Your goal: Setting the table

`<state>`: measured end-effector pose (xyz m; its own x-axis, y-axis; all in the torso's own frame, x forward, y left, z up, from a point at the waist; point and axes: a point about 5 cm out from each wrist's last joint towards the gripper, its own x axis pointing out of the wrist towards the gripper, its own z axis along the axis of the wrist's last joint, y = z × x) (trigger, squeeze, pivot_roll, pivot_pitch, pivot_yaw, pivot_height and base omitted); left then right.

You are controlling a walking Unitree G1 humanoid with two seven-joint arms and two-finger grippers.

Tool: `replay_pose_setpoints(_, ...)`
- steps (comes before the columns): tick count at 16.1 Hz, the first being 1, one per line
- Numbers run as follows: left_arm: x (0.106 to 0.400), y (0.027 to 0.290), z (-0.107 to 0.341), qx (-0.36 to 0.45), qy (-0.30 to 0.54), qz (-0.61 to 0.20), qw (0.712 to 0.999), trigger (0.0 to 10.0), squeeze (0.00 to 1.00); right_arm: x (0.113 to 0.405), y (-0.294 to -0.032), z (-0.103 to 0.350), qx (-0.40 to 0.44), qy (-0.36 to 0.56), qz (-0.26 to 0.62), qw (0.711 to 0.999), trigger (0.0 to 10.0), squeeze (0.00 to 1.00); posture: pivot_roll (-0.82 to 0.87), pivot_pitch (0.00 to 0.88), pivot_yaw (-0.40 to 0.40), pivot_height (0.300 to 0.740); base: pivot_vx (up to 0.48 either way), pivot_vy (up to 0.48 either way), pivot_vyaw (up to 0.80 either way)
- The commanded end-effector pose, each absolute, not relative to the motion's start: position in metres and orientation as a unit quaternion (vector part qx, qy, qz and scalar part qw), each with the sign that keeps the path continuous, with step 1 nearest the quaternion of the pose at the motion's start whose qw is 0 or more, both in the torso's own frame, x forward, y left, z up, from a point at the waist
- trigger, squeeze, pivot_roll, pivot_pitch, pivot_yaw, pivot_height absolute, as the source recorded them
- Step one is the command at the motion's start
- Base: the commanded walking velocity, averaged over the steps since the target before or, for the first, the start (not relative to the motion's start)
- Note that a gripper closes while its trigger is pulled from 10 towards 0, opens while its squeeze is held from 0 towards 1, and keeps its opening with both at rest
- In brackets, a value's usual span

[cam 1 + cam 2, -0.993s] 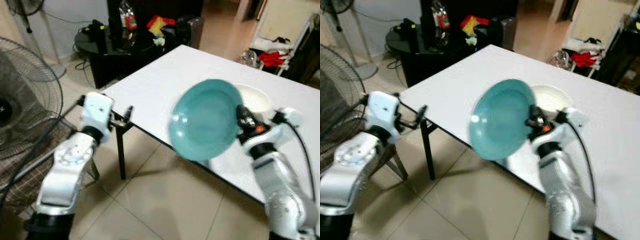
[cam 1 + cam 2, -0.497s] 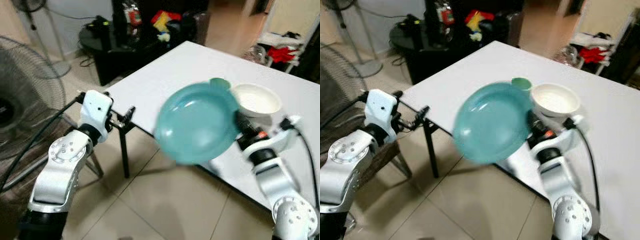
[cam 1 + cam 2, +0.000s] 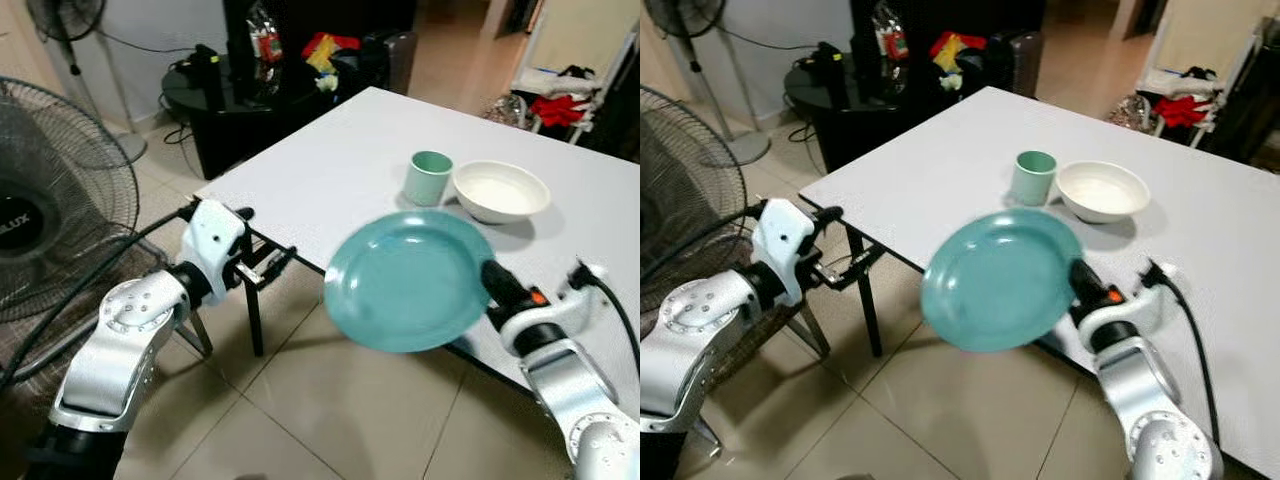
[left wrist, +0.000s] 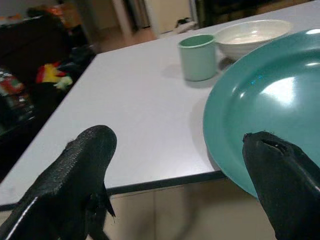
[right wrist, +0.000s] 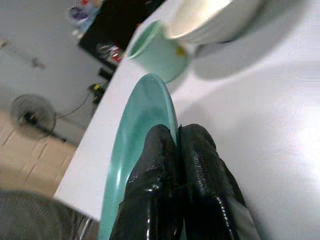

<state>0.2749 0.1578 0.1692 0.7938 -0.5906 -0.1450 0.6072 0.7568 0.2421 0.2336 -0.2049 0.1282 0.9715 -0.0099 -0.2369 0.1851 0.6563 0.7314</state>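
Observation:
My right gripper is shut on the rim of a teal plate, held tilted over the near edge of the white table. The same plate shows large in the left wrist view. A pale green cup and a white bowl stand side by side on the table beyond the plate. My left gripper is open, out past the table's near left corner, with nothing between its fingers.
A big floor fan stands at my left. A low black table with clutter sits beyond the white table's far left side. Tiled floor lies under the plate. Red cloth lies at the far right.
The plate has swung from steeply upright to a flatter tilt and come lower, which uncovers the cup and bowl. The camera has shifted. My left gripper has moved a little to the right.

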Motion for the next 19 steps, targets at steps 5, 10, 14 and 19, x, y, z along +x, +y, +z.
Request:
replay_pose_setpoints(5,0.267,0.151,0.166,0.134,0.036,-0.356,0.924,10.0,0.0,0.251,-0.228,0.128,0.465,0.084,-0.091,0.876,10.0,0.0,-0.02,0.0,0.023,0.74,0.0,0.0,0.0)
replay_pose_setpoints(10,0.261,0.146,0.164,0.13,0.042,-0.37,0.919,10.0,0.0,0.276,-0.241,0.108,0.503,0.103,-0.135,0.847,10.0,0.0,0.0,0.0,0.007,0.74,0.0,0.0,0.0)
replay_pose_setpoints(14,0.255,0.145,0.162,0.13,0.049,-0.376,0.916,10.0,0.0,0.286,-0.241,0.1,0.523,0.105,-0.139,0.834,10.0,0.0,0.01,0.0,-0.001,0.74,0.0,0.0,0.0)
replay_pose_setpoints(19,0.242,0.141,0.15,0.126,0.092,-0.42,0.894,10.0,0.0,0.306,-0.235,0.085,0.537,0.098,-0.15,0.824,10.0,0.0,0.0,0.0,0.01,0.74,0.0,0.0,0.0)
